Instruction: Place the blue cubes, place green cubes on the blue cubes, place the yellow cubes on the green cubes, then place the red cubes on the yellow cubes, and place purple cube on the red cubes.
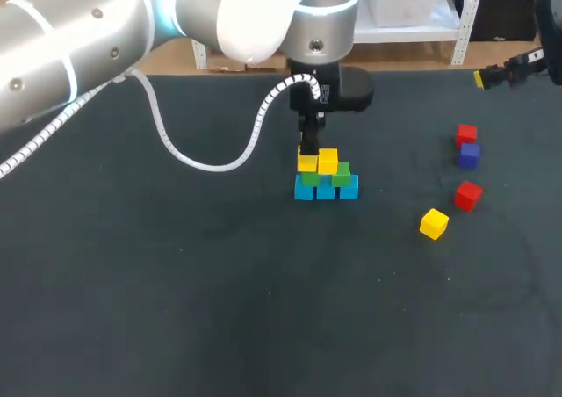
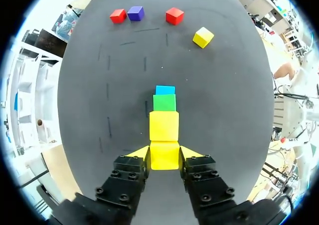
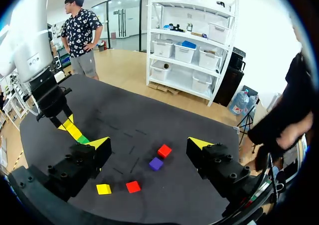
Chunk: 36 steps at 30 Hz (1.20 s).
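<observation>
Two robot arms work at a dark surface on a stack of coloured cubes. The left end effector is clenched on a yellow cube, with one yellow fingertip pressed to each side. This cube sits at the top level of the stack. Directly ahead of the fingers, in one line, are a second yellow cube, then a green cube, then a blue cube. From overhead the stack shows a row of blue cubes at the base, green above it and two yellow cubes on top.

Far ahead of the left end effector, well apart from the stack, lie a loose yellow cube, a red cube, a purple cube and, just beside the purple one, another red cube.

The right end effector is released, fingers wide apart, above the loose cubes.

The step in hand looks like setting yellow on green. The next move probably calls for opening the fingers gently and lifting straight up, so neither yellow cube is nudged.
</observation>
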Available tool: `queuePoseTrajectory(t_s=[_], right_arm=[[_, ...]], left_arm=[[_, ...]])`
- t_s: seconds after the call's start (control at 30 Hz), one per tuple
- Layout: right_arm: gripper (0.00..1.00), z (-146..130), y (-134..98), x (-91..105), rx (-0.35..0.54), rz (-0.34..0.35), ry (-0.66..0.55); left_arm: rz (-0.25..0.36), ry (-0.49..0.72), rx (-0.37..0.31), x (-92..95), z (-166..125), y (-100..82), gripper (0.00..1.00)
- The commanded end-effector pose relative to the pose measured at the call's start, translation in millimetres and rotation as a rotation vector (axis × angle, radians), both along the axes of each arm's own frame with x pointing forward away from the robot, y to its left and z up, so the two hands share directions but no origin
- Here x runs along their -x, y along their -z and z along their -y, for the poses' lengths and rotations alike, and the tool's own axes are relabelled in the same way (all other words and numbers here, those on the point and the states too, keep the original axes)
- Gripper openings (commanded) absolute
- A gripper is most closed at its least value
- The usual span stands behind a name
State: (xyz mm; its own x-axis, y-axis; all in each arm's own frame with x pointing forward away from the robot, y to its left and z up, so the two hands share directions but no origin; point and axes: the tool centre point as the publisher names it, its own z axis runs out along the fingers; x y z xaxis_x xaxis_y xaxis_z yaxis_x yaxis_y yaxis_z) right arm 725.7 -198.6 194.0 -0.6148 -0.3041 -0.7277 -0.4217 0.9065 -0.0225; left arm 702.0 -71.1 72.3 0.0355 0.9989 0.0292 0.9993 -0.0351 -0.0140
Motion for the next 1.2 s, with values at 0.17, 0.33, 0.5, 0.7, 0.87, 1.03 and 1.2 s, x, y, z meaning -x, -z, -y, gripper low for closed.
queuePoseTrajectory(t_s=[0.17, 0.33, 0.5, 0.7, 0.87, 1.03, 1.2], right_arm=[[1.0, -1.3, 4.2, 0.8, -0.017, 0.049, 0.007], [1.0, -1.3, 4.2, 0.8, -0.017, 0.049, 0.007], [1.0, -1.3, 4.2, 0.8, -0.017, 0.049, 0.007], [1.0, -1.3, 4.2, 0.8, -0.017, 0.049, 0.007], [1.0, -1.3, 4.2, 0.8, -0.017, 0.049, 0.007], [1.0, -1.3, 4.2, 0.8, -0.017, 0.049, 0.007], [1.0, -1.3, 4.2, 0.8, -0.017, 0.049, 0.007]], left_arm=[[0.001, -0.001, -0.001, 0.7, -1.0, 2.9, 0.0], [0.003, -0.008, 0.006, 0.5, -0.8, 2.9, 0.0], [0.001, -0.017, 0.011, 0.4, -0.8, 3.2, 0.0], [0.0, -0.015, 0.012, 1.1, -1.1, 3.3, 0.0], [0.0, -0.011, 0.016, 2.6, -1.2, 3.6, 0.07], [-0.004, -0.014, 0.02, 3.3, -1.1, 3.1, 0.19], [-0.011, -0.013, 0.018, 4.1, -1.5, 3.3, 0.51]])
